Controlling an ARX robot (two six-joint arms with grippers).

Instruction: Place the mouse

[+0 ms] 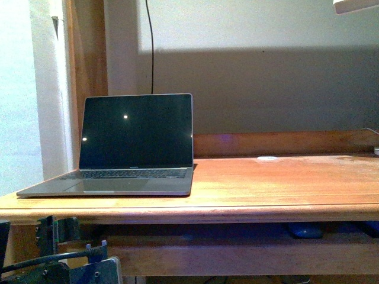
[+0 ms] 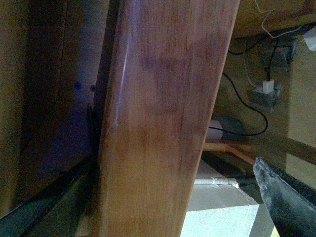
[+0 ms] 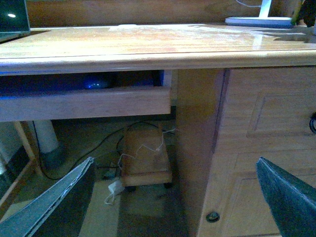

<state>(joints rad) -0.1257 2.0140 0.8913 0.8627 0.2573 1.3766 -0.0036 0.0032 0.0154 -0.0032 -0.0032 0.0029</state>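
The mouse is a small dark domed shape lying in the pull-out tray under the desk top, right of centre. It also shows in the right wrist view, in shadow behind the tray's front board. My right gripper is open and empty, low in front of the desk, below and to the right of the mouse and well apart from it. My left gripper is open and empty, its fingers either side of a wooden desk beam. The mouse does not show in the left wrist view.
An open laptop with a dark screen stands on the desk's left part. A small white disc lies at the back of the desk top. A white lamp base stands at the far right. Cables and a wooden box lie on the floor. Drawer fronts are at the right.
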